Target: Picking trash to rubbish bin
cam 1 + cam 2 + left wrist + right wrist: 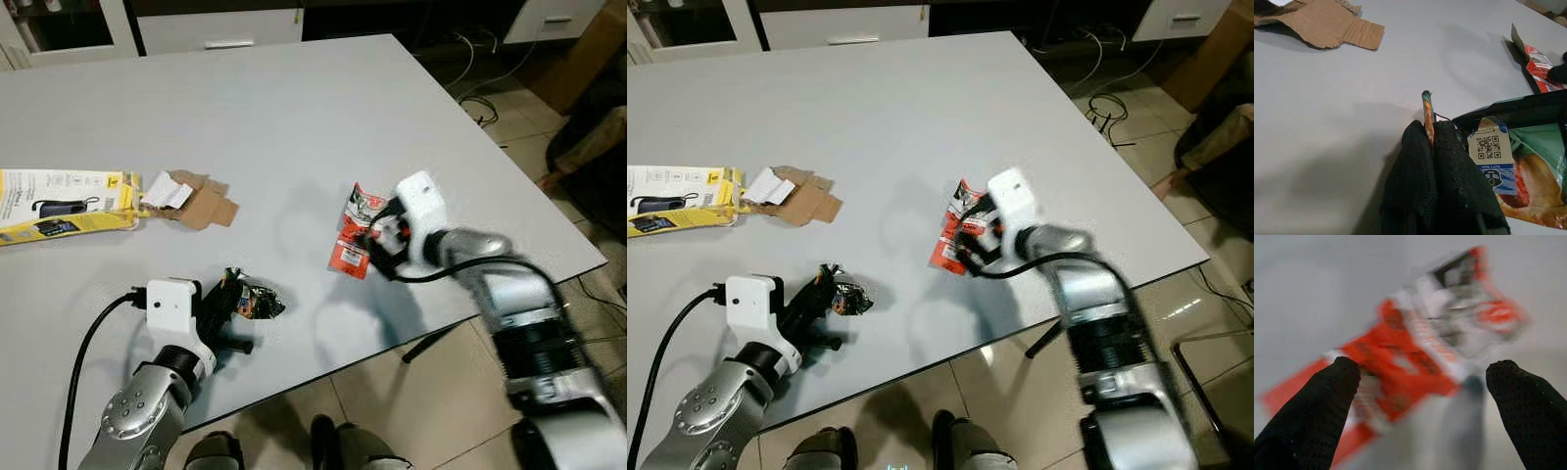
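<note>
left claw (233,304) clenched on crumpled snack wrapper (257,301) at near desk (294,117) edge | right claw (1422,382) released — fingers straddle red-white wrapper (358,230), straight ahead of it, long axis running away from robot, right arm nearer | next: likely close right | yellow box (59,201) and cardboard scrap (201,201) left, well apart

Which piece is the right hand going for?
On the grey table, near its right front edge, lies a red-and-white wrapper. The open right hand hangs over it. It is the one red item; the left hand's wrapper is dark and crumpled.
</note>
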Tool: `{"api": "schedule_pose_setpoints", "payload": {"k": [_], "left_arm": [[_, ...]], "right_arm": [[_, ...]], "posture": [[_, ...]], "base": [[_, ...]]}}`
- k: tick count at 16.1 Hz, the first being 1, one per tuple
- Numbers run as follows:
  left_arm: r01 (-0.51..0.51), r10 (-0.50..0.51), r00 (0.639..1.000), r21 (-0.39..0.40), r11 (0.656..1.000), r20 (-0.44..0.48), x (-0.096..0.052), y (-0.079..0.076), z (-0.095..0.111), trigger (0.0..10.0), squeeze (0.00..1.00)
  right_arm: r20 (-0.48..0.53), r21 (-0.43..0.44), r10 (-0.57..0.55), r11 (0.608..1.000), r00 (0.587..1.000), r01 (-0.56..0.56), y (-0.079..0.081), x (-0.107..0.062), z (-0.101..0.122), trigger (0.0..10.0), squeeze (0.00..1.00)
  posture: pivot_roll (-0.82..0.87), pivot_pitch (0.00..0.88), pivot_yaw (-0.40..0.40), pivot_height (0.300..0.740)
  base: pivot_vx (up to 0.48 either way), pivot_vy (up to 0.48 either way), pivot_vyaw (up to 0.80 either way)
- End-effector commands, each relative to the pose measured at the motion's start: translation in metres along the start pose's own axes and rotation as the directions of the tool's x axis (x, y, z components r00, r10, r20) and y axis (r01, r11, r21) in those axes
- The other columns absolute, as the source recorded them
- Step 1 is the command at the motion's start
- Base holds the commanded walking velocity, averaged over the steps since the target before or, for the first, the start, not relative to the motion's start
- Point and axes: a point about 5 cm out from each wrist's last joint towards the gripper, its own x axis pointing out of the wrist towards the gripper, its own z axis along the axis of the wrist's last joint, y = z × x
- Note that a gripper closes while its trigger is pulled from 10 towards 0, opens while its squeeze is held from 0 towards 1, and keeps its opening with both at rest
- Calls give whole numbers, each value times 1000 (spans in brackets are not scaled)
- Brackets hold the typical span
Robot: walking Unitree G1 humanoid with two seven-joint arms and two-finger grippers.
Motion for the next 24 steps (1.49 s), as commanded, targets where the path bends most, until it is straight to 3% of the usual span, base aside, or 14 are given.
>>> {"api": "schedule_pose_setpoints", "payload": {"k": [1,4,5,6,11,24], "left_arm": [[-4,4,1000,0,1000,-27,-2,-2,-5,10000,0],[-6,6,1000,-1,1000,-31,-4,-2,-6,10000,0],[-8,8,999,-1,1000,-31,-5,-2,-6,10000,0],[-11,11,999,-2,1000,-31,-5,-2,-6,10000,0],[-21,21,999,-7,1000,-35,-7,-1,-7,10000,0],[-29,28,999,-16,999,-35,-8,0,-7,10000,0]], "right_arm": [[-5,53,17,998,1000,-16,-1,-2,-4,10000,0],[6,123,81,989,997,-81,13,7,-3,10000,0],[14,138,100,985,995,-101,17,10,-2,667,0],[18,147,110,983,994,-111,20,12,-2,0,0],[56,195,127,971,990,-136,23,15,2,0,0],[64,213,106,970,992,-118,20,16,-2,0,0]], "posture": [[-11,165,-105,740],[-4,173,-105,740],[0,174,-106,740],[2,176,-108,740],[5,177,-109,740],[12,182,-109,740]], "base": [[0,0,0],[0,0,0],[0,0,0],[0,0,0],[0,0,0],[0,0,0]]}}
